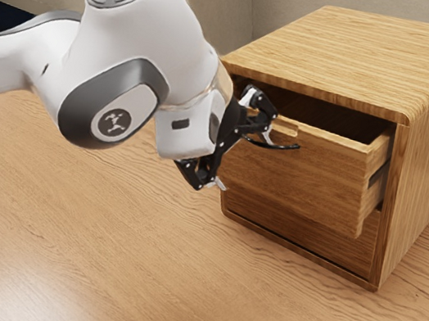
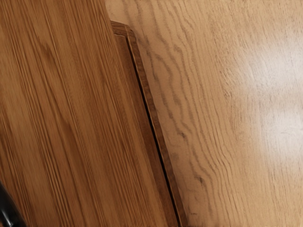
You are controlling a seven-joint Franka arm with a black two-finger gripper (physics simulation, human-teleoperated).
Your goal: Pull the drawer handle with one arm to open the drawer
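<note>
The counter (image 1: 135, 280) lies open along the near side and toward the exterior view's left. On that view's right the cabinet (image 1: 426, 164) blocks the way. Its drawer (image 1: 303, 176) juts partly out, and the arm (image 1: 114, 68) is close against the drawer's front.

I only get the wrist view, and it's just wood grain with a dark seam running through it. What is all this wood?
Observer: In the exterior view it is a wooden cabinet standing on a paler wooden table.
Operator: Does the cabinet have a drawer, and is it open?
Observer: It has one drawer, partly pulled out, with a dark gap showing above its front.
Operator: So where is the robot's hand?
Observer: The gripper is right at the thin black handle on the drawer's front, with the arm coming in from the exterior view's left.
</note>
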